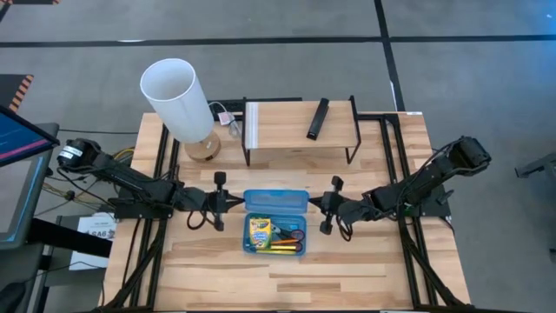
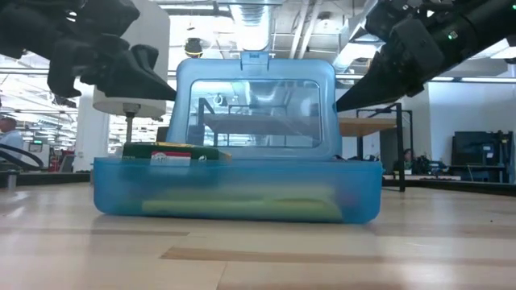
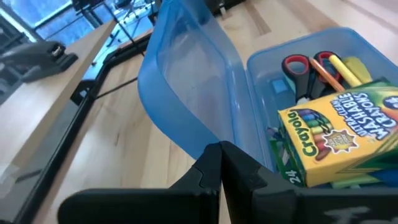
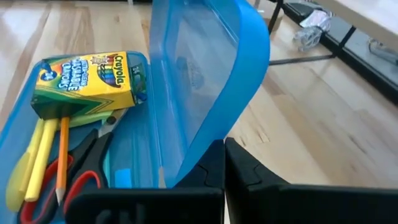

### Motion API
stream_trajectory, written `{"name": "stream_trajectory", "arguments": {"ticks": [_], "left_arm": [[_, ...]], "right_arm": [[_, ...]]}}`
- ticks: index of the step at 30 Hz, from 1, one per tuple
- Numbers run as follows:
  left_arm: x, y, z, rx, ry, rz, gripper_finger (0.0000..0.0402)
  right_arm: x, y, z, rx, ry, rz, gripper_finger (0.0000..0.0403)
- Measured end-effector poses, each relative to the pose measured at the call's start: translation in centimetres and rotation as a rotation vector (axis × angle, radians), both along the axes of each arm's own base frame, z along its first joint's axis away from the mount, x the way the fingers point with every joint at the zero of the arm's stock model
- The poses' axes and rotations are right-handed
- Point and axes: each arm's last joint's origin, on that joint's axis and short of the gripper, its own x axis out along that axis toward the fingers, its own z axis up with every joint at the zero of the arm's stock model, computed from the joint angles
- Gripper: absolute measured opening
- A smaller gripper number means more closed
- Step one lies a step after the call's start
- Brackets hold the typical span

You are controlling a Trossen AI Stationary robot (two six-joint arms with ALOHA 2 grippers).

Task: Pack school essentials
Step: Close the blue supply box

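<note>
A blue plastic pencil box sits mid-table, its lid standing upright on the hinge at the far side. Inside lie the crayon box, red-handled scissors, yellow sticks, an orange pencil and a small blue eraser. My left gripper is shut at the lid's left end. My right gripper is shut at the lid's right end. My left gripper has its shut fingertips against the lid's left side edge, coming from the table's left and slanting slightly down. The lid stands upright on its hinge. My right gripper has its shut fingertips against the lid's right side edge, coming from the table's right and slanting slightly down.
A lamp with a white shade stands at the far left. A wooden shelf on a black wire frame at the far edge carries a black bar. Bare tabletop lies in front of the box.
</note>
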Motion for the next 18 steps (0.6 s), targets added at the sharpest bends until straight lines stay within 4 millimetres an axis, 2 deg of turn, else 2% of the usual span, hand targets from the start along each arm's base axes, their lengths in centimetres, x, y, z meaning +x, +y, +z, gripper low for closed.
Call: {"name": "stream_trajectory", "arguments": {"ticks": [10,18], "left_arm": [[-0.26,-0.19,-0.3,0.166,0.052,-0.01,0.0],[-0.33,-0.01,-0.36,0.273,0.075,0.013,0.0]], "right_arm": [[0.18,0.12,0.32,-0.138,0.02,0.09,0.001],[0.25,0.6,0.51,-0.167,0.023,0.186,0.001]]}}
